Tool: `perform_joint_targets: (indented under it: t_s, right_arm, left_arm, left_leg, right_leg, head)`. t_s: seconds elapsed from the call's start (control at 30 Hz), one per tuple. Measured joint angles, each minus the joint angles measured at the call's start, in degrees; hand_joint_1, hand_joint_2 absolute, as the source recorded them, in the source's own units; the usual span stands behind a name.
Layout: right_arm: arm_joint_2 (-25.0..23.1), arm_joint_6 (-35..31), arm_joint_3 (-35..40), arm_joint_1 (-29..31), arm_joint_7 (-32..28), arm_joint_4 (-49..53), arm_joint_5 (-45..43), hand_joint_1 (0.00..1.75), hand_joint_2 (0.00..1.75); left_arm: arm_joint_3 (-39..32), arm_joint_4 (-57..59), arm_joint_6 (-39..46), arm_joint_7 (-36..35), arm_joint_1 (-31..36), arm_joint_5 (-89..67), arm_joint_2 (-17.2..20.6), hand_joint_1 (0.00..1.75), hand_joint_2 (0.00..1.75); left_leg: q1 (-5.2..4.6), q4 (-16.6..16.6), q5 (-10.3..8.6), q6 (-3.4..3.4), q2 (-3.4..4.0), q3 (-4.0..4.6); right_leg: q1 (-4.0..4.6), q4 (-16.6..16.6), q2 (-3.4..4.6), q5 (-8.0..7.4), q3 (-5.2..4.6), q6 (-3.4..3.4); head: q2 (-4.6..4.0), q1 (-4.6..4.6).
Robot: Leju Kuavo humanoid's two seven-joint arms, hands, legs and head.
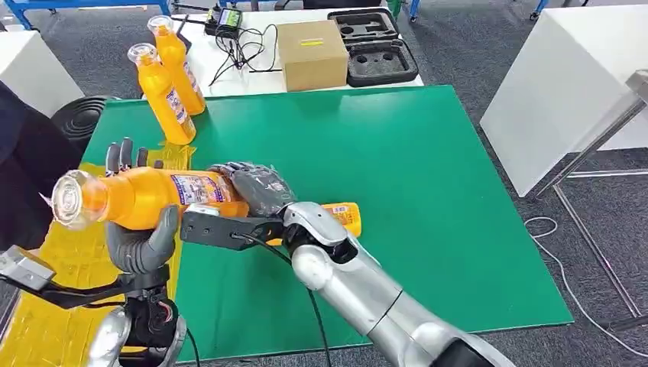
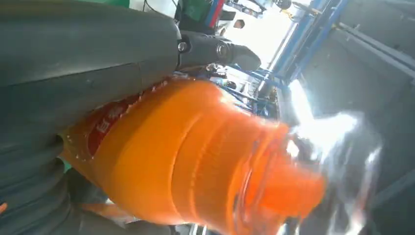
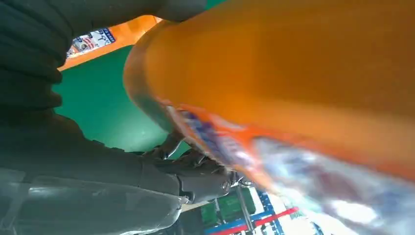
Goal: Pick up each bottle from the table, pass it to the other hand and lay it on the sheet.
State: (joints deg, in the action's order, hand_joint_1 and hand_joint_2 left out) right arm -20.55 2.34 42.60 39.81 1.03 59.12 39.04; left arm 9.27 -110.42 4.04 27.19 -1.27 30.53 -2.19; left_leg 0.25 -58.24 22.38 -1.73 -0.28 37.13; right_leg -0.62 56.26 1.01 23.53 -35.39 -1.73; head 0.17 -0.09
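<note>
An orange bottle [image 1: 145, 197] with a clear cap hangs level above the left edge of the green mat [image 1: 428, 191], cap toward the left. My left hand [image 1: 137, 233] is open around it near the neck, thumb in front and fingers behind. My right hand [image 1: 256, 189] wraps the labelled end. Up close the bottle [image 2: 195, 161] lies under my left hand's fingers [image 2: 73, 49], and its body [image 3: 293, 73] lies against my right hand [image 3: 73, 147]. A second bottle [image 1: 345, 215] lies on the mat behind my right wrist. Two more bottles [image 1: 164, 95] [image 1: 179, 65] stand at the mat's far left corner. The yellow sheet [image 1: 61, 267] lies below my left hand.
Beyond the mat, a white table carries a cardboard box [image 1: 311, 53], a black foam tray [image 1: 374, 46] and a charger with cables [image 1: 229, 27]. A white cabinet [image 1: 565, 99] stands at the right. A black round object [image 1: 80, 115] and a dark-clothed person [image 1: 19, 176] are at the left.
</note>
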Motion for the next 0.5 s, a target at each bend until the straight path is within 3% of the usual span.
perform_joint_targets:
  t_s: [0.5]
  right_arm:
    - [-0.04,-0.98,-0.26,1.3,4.17,0.72,3.82,1.75,1.75]
  left_arm:
    - [1.44,2.45,1.16,-7.5,6.13,-1.92,-3.06,0.0,1.75]
  left_leg:
    - [0.0,0.0,-0.02,0.02,0.05,0.01]
  right_leg:
    - [0.0,0.0,0.02,-0.03,-0.06,0.01]
  head:
    - [0.0,0.0]
